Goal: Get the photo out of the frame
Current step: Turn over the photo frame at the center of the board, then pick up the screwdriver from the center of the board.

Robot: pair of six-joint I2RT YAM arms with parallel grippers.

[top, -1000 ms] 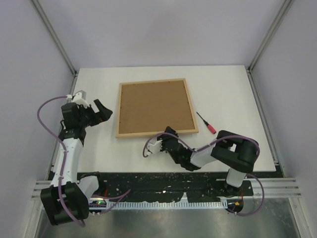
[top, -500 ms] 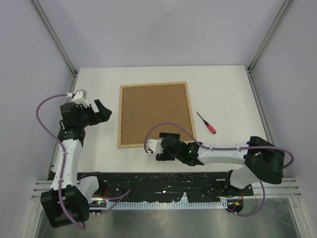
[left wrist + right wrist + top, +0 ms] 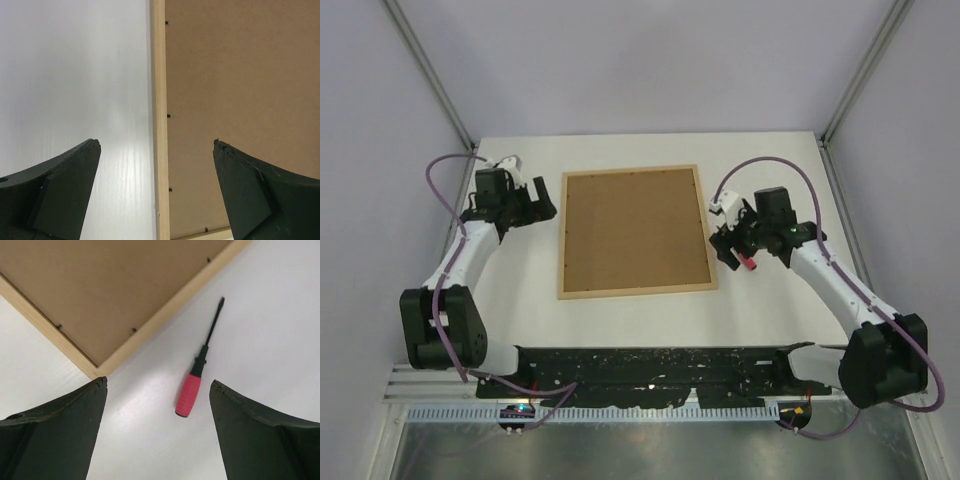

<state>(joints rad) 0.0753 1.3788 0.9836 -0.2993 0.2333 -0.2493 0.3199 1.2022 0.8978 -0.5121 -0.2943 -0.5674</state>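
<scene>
Right gripper (image 3: 733, 252) moved right, beside frame (image 3: 634, 231)

Bright diffuse overhead light, shadows faint. Soft glare patch on worktop (image 3: 115, 125) in left wrist view. Right wrist view: frame (image 3: 110, 290) slightly blurred toward 12 o'clock.

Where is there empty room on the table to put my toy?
Free: the strip between the frame and the back wall, and the strip between the frame and the black rail. Crowded: right of the frame, screwdriver under the right gripper; left edge, the left gripper.
</scene>
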